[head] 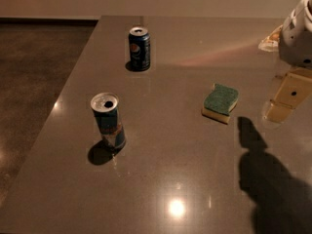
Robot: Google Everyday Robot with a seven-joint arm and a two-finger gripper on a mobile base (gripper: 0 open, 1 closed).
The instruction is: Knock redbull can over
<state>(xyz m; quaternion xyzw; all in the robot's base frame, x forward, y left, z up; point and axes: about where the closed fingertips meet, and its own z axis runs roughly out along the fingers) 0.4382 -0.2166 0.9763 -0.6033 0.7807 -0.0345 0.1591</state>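
The redbull can [108, 121] stands on its base on the grey surface [175, 179]. It is well to the left of the sponge [221, 103] as the camera sees it, and a little nearer the camera. Its silver top faces up with the dark opening showing, and its shadow pools at its foot. Nothing touches it.

The sponge, green on top with a yellow underside, lies flat. A dark-blue Pepsi can [139, 48] stands upright farther back than the sponge and to its left, well apart from both the sponge and the redbull can.

The end effector [286, 97], a tan piece below the white arm housing [298, 33], hangs to the right of the sponge near the frame's edge, apart from it and far from the redbull can. Its fingers are apart. Its broad shadow [273, 184] falls on the surface in front of the sponge, to the right.
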